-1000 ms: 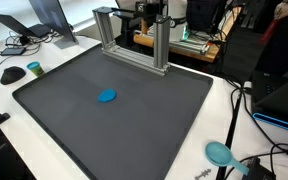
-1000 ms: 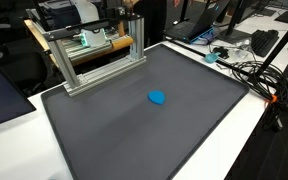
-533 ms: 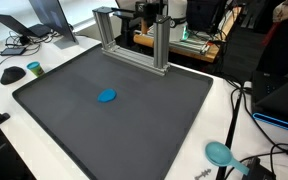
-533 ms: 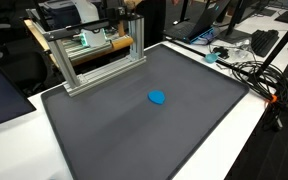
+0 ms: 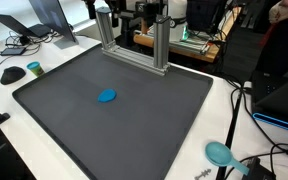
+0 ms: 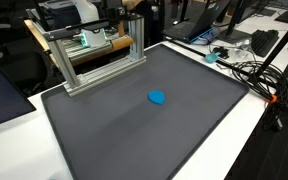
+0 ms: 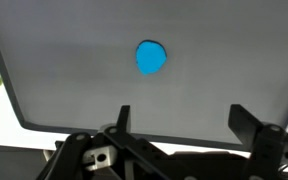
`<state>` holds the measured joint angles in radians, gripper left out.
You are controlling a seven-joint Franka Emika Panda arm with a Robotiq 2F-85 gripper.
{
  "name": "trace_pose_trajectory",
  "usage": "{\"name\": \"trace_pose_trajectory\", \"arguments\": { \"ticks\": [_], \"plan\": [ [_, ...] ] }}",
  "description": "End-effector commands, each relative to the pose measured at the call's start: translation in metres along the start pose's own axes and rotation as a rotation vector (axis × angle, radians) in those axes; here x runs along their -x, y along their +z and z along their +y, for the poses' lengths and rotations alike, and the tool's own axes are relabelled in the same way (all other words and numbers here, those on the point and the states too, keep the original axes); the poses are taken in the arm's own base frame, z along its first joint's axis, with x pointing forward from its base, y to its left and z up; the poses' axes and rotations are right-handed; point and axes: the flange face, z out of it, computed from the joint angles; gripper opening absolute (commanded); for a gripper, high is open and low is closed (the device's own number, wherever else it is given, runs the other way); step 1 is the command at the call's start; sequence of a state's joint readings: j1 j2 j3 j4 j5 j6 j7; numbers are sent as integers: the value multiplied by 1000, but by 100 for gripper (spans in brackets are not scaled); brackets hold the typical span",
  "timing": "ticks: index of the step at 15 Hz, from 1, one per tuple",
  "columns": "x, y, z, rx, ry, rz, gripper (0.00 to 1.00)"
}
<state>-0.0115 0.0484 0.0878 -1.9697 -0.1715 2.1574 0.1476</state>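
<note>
Lab table (image 5: 29,145) carries dark grey mat (image 5: 144,120) | blue round lump (image 7: 151,57) lies near the mat centre | gripper (image 7: 181,112) spread wide, holds nothing, well apart from the lump | lump lies ahead of the fingers, slightly off the gap's middle; round, no long axis

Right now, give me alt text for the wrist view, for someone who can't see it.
A small round blue object lies on a dark grey mat. At the bottom edge, the gripper stands open and empty, apart from it.

Blue disc (image 5: 107,96) on dark mat (image 5: 144,125)
</note>
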Motion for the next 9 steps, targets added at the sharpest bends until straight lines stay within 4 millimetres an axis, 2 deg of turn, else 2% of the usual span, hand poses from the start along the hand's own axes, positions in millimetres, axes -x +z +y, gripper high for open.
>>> {"name": "trace_pose_trajectory", "arguments": {
  "ticks": [1, 9],
  "plan": [
    [-2, -1, 0, 0, 0, -2, 100],
    [-3, -5, 0, 1, -1, -1, 100]
  ]
}}
